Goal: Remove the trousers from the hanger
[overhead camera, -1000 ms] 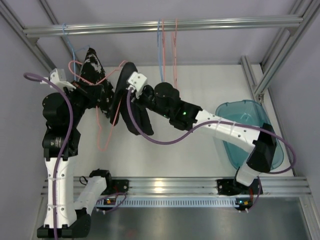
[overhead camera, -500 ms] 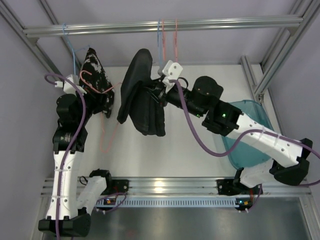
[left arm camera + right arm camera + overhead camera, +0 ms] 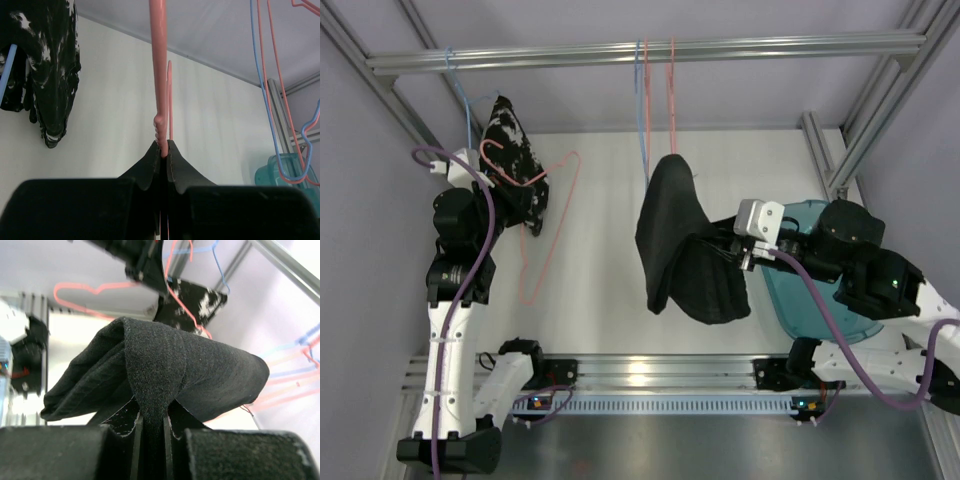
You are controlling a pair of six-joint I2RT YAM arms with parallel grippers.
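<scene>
White tabletop inside an aluminium frame, grey walls all round.

Top view: left arm standing tall along the left edge, elbow bent, wrist turned toward frame centre. Left gripper in the upper left, clamped on the pink hanger. Printed trousers hanging just above and behind it, under the top rail. Right arm folded low at the right edge, forearm reaching left across the teal bin. Right gripper pinched on the black trousers. Trousers held mid-frame, draped limp above the table, well apart from the pink hanger.

Left wrist view: fingers pressed together on the pink wire, which runs straight up from the tips. Printed trousers in the upper left corner on a blue hanger. Teal bin in the lower right.

Right wrist view: fingers closed on a fold of black cloth, the rest bulging over the tips across mid-frame. Printed trousers and pink hanger behind, upper centre. Left arm at the top edge.
</scene>
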